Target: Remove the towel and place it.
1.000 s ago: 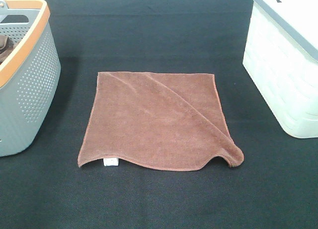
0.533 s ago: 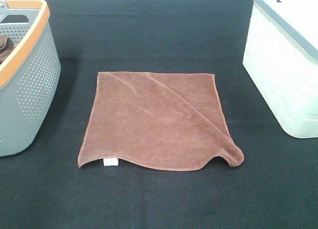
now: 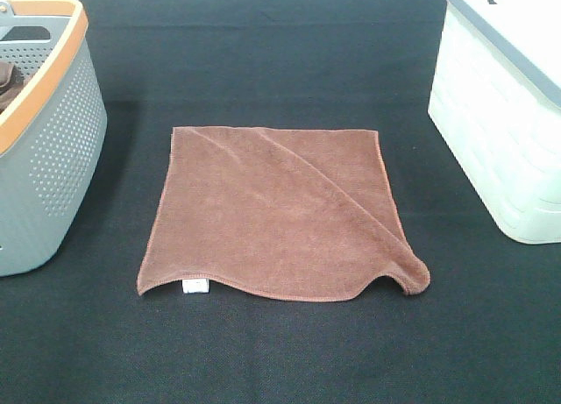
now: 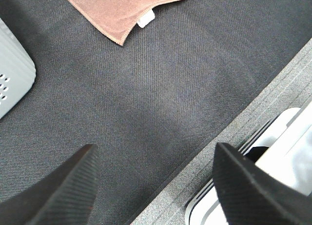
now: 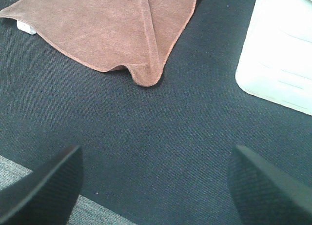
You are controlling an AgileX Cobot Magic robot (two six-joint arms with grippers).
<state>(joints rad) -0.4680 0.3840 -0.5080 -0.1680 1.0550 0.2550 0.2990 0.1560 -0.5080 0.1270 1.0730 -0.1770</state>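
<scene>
The reddish-brown towel [image 3: 276, 211] lies spread flat on the black table in the exterior high view, with a diagonal fold and a raised front right corner. Its small white tag [image 3: 195, 286] sits at the front left corner. The towel's tag corner shows in the left wrist view [image 4: 122, 10] and its raised corner in the right wrist view [image 5: 112, 30]. My left gripper [image 4: 156, 186] is open and empty, well short of the towel. My right gripper [image 5: 156, 181] is open and empty, also apart from it. Neither gripper shows in the exterior high view.
A grey perforated basket [image 3: 53, 159] with an orange rim stands at the left, a dark brown cloth [image 3: 7, 80] inside. A white bin [image 3: 504, 115] stands at the right, also in the right wrist view [image 5: 282, 54]. The table's front edge [image 4: 204, 152] lies near the grippers.
</scene>
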